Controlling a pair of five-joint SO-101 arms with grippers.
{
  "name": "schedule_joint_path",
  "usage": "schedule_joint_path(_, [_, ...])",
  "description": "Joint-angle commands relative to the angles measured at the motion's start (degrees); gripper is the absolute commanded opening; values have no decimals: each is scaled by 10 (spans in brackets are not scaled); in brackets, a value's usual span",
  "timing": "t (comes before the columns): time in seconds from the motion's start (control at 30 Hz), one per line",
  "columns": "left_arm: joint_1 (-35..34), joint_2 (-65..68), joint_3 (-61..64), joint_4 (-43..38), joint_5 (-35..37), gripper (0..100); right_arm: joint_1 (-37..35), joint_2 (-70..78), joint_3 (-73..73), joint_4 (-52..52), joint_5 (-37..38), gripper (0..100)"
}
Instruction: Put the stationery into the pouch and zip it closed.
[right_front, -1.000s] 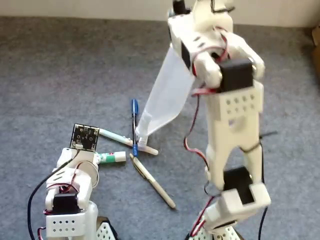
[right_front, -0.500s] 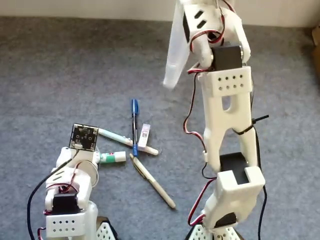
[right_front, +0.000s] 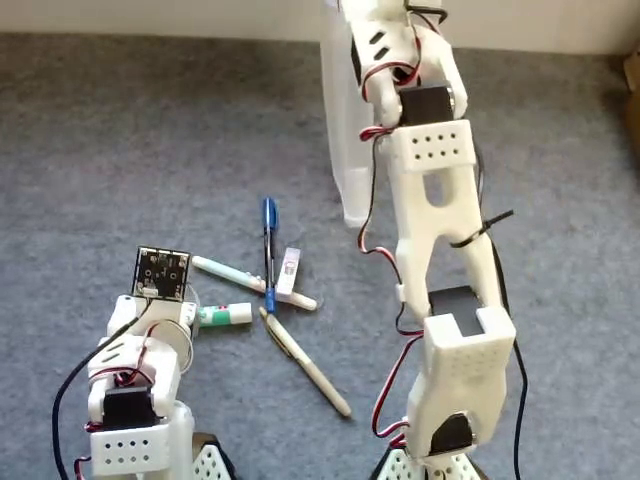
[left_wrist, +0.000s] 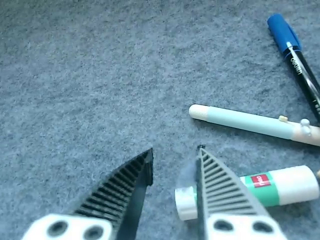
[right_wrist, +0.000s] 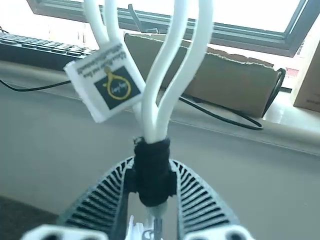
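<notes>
A translucent pouch (right_front: 345, 130) hangs upright in the air at the back of the table, held from its top by my right gripper (right_wrist: 152, 167). That gripper is shut on the pouch's black pull (right_wrist: 151, 165), which carries white cord loops and a tag (right_wrist: 105, 80). On the carpet lie a blue pen (right_front: 269, 250), a mint pen (right_front: 230, 272), a glue stick (right_front: 225, 315), a small eraser (right_front: 289, 272) and a beige pen (right_front: 310, 368). My left gripper (left_wrist: 175, 148) is open just above the carpet, one finger (left_wrist: 212, 180) over the glue stick's (left_wrist: 280, 185) cap end.
Grey carpet (right_front: 120, 150) covers the table. The right arm (right_front: 440, 220) stretches along the right side. The stationery forms a loose cluster in the middle front, with the mint pen (left_wrist: 250, 121) and blue pen (left_wrist: 295, 45) just beyond my left gripper.
The right arm moved the pouch away from over the stationery; it now hangs straight down. The left arm shifted slightly left.
</notes>
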Motion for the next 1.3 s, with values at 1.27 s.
schedule_joint_path(1.27, [-5, -6, 10, -10, -1, 147, 35, 69, -172, 189, -6, 5])
